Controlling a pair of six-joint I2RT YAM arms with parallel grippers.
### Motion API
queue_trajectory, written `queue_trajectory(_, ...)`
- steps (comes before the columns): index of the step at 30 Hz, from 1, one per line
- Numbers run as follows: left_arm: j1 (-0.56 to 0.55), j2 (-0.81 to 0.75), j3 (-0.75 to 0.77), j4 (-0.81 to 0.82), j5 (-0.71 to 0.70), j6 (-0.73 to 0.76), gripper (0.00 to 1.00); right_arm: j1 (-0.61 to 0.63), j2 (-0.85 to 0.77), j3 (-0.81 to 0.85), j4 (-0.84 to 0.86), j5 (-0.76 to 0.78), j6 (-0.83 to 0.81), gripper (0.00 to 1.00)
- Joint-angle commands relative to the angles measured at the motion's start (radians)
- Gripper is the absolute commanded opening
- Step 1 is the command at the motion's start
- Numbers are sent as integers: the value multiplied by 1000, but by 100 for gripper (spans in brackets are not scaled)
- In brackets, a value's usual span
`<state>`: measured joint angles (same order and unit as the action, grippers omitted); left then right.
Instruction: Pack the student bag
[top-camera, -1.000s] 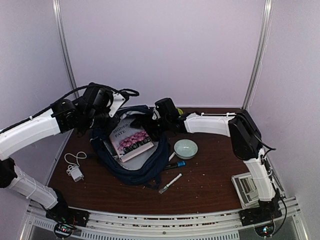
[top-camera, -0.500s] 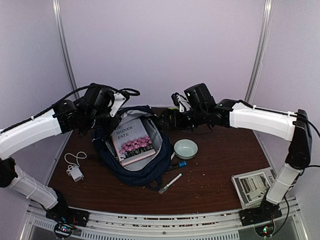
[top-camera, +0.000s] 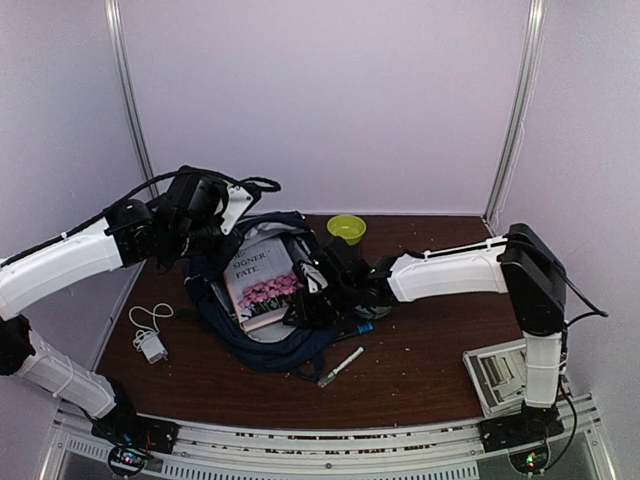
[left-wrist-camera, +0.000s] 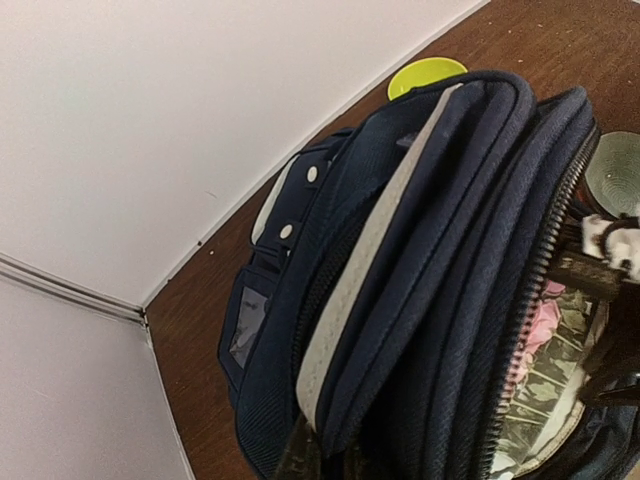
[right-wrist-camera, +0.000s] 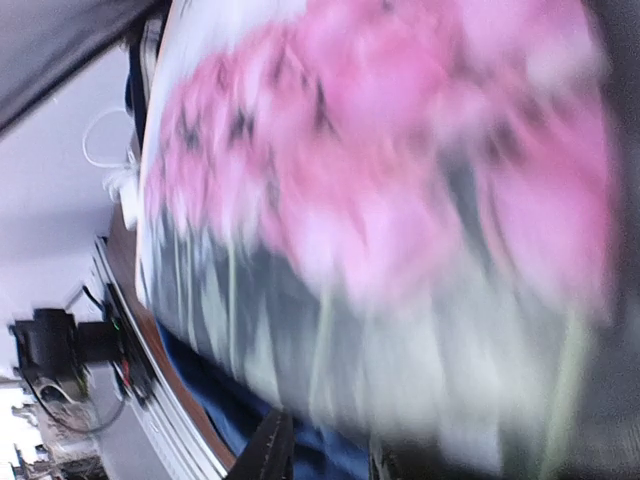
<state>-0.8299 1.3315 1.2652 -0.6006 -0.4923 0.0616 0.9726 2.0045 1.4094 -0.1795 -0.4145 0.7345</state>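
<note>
The navy-blue fabric student bag (top-camera: 268, 348) lies open left of centre, its far rim pinched in the left gripper (top-camera: 207, 238), while the right gripper (top-camera: 310, 300), just right of the pink-flowered book (top-camera: 258, 285) inside, is partly open and closing.

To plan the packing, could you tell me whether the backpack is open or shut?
Open: the student bag gapes unzipped, the flowered book showing inside.
</note>
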Motion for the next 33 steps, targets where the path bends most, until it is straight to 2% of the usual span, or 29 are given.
queue_trajectory(1,-35,-85,56,206,53,71,0,-7,121,138,197,-15,150,25)
queue_trajectory(3,-46,-94,56,185,69,83,0,-8,162,207,239,23,193,25)
queue_trajectory(7,-48,-142,22,180,81,59,0,-17,237,391,191,118,191,25)
queue_trajectory(11,-48,-146,-10,143,26,21,0,-36,210,429,136,126,142,34)
queue_trajectory(13,-48,-130,-25,108,0,-5,0,-31,128,356,93,150,65,43)
queue_trajectory(16,-48,-100,-49,72,-2,-39,0,-21,-53,140,77,232,-23,60)
queue_trajectory(18,-48,-79,-65,62,8,-49,0,-22,-184,11,41,290,-70,78)
queue_trajectory(19,-48,-72,-71,58,16,-53,0,-22,-255,-46,10,315,-101,96)
queue_trajectory(20,-48,-65,-77,54,23,-57,0,-21,-327,-96,-20,347,-133,100)
queue_trajectory(22,-48,-54,-91,51,45,-63,0,-21,-467,-204,-113,457,-186,100)
queue_trajectory(25,-49,-32,-103,50,82,-59,0,-32,-642,-305,-273,707,-208,100)
queue_trajectory(28,-55,-3,-101,51,115,-50,0,-73,-763,-369,-467,905,-125,100)
queue_trajectory(30,-64,13,-97,53,124,-45,0,-117,-802,-410,-623,951,37,100)
queue_trajectory(33,-75,29,-89,59,137,-31,0,-217,-871,-532,-728,884,177,100)
